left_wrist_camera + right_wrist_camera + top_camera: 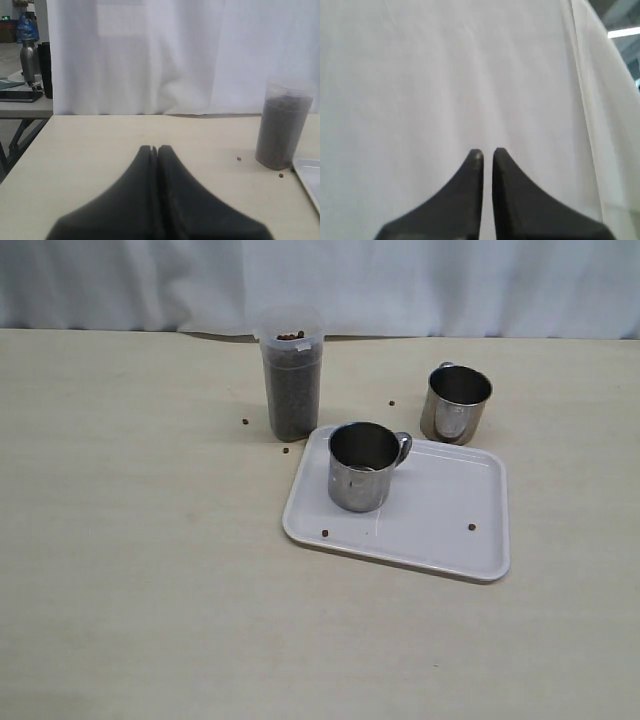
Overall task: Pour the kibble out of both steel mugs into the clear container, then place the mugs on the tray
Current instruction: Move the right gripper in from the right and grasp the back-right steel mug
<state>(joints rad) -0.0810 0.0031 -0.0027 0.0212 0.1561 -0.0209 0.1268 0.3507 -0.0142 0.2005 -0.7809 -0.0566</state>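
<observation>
Nearest, the flat white rectangular plastic tray (pixel 440 515) already carries one empty shiny steel mug (pixel 360 475). Just beyond its far corner, a second steel mug (pixel 456 405) stands upright on the pale desk (pixel 130 540). Farthest, the tall clear plastic container (pixel 291 370) holds the dark-brown kibble (pixel 291 405) nearly to its rim. The left hand (pixel 154 149) and right hand (pixel 487 152) are both clenched on nothing. The right hand should open, grip that second mug's wall, lift it over the rim, and set it on the tray's bare half.
</observation>
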